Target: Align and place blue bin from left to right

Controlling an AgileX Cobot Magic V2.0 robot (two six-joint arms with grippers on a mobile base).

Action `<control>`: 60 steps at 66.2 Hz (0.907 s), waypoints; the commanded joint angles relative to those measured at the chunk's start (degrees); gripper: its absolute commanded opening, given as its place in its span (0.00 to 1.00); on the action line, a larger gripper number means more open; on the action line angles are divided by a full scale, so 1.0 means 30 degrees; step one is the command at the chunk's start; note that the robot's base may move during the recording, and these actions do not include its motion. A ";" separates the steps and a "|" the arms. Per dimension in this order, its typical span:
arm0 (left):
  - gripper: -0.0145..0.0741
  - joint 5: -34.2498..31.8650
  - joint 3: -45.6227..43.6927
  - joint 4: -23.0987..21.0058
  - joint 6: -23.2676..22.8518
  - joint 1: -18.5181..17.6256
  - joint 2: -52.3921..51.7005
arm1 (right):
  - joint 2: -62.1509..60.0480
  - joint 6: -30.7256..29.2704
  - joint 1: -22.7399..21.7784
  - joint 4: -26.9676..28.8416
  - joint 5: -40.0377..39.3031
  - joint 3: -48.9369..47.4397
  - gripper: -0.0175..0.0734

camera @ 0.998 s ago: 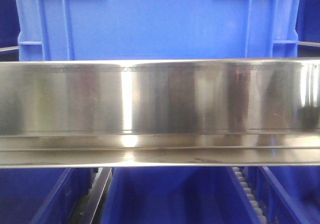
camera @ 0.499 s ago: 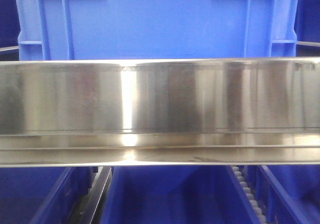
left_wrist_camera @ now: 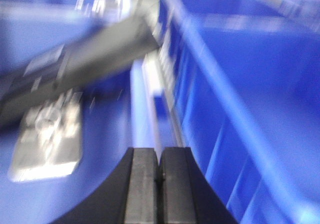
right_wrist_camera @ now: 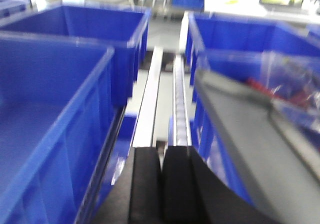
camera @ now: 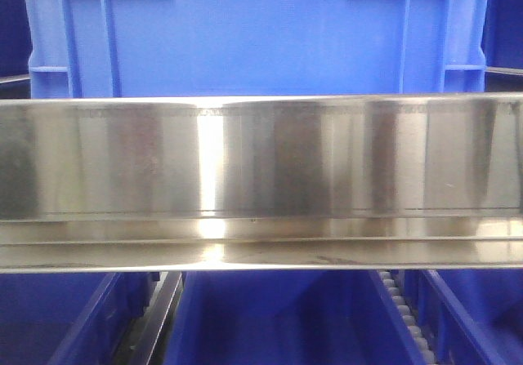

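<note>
Left fingers (left_wrist_camera: 142,184), right fingers (right_wrist_camera: 145,189) pressed together, empty; blue bin (camera: 261,34) behind steel rail (camera: 261,157).

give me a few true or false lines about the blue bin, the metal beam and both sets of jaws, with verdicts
1. A shiny metal beam crosses in front of the blue bin. True.
2. The left jaws are wide open. False: they are shut, pressed together with nothing between them.
3. The right jaws grip a bin's rim. False: they are shut on nothing.
4. In the right wrist view a roller track runs between blue tubs. True.
5. The blue bin lies tipped on its side. False: it stands upright, ribs vertical.
</note>
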 commanded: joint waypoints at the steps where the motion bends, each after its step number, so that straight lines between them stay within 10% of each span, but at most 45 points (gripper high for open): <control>1: 0.04 0.0682 -0.0924 -0.0327 0.0000 0.0062 0.0685 | 0.1012 0.0038 0.0004 0.0564 0.1104 -0.1007 0.11; 28: 0.04 0.3740 -0.7186 -0.0105 0.0000 -0.1902 0.6686 | 0.7058 0.2045 0.0145 0.0643 0.4416 -0.6729 0.11; 60: 0.04 0.6224 -1.4701 0.3864 -0.4801 -0.4890 1.4012 | 1.2263 0.6122 0.3606 -0.3269 0.6977 -1.2499 0.12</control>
